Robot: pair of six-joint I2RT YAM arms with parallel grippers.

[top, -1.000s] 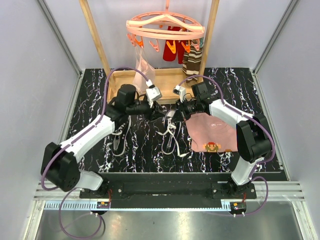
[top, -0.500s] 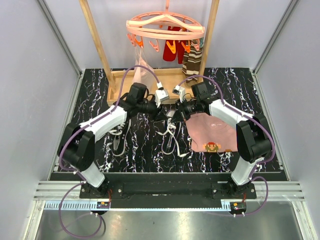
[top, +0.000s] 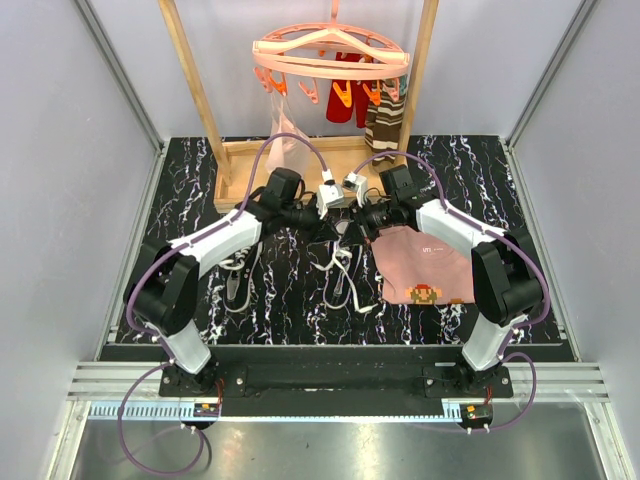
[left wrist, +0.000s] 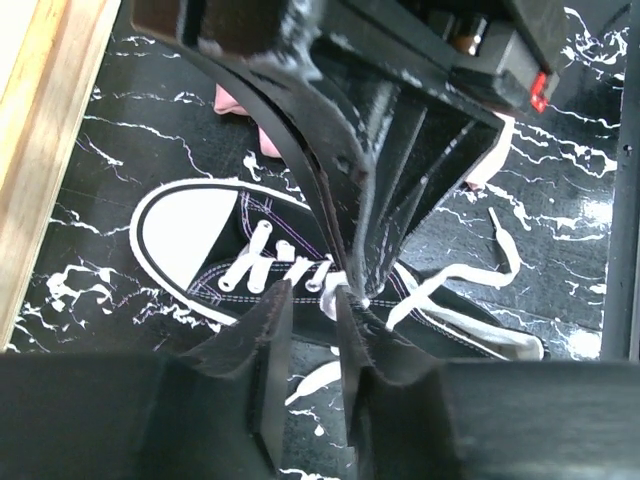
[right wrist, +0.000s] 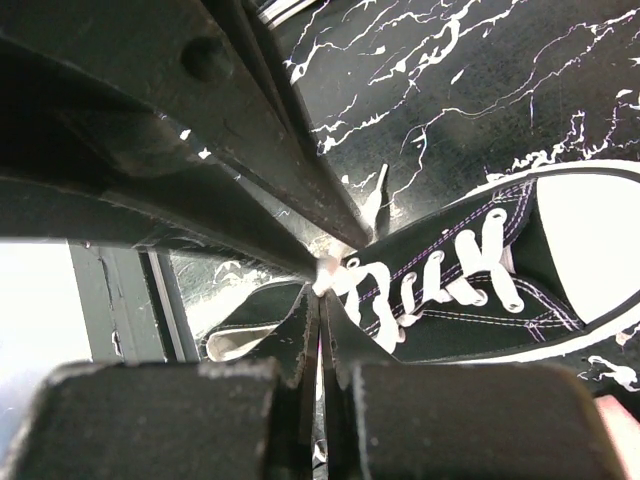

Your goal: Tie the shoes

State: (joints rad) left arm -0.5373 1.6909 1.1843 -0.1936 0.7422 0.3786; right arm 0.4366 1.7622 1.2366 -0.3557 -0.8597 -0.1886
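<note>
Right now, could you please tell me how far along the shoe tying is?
Nothing is tied yet: both shoes' laces trail loose. In hand: the right tool is shut on a white lace over the middle shoe, the left tool open beside it. Left: this knot, then the untouched shoe on the left.

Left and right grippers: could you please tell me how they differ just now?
On the left gripper the jaws stand slightly apart; on the right gripper they are shut. The right gripper pinches a white lace at its tips; the left gripper holds nothing visible. Both meet tip to tip above the same shoe.
</note>
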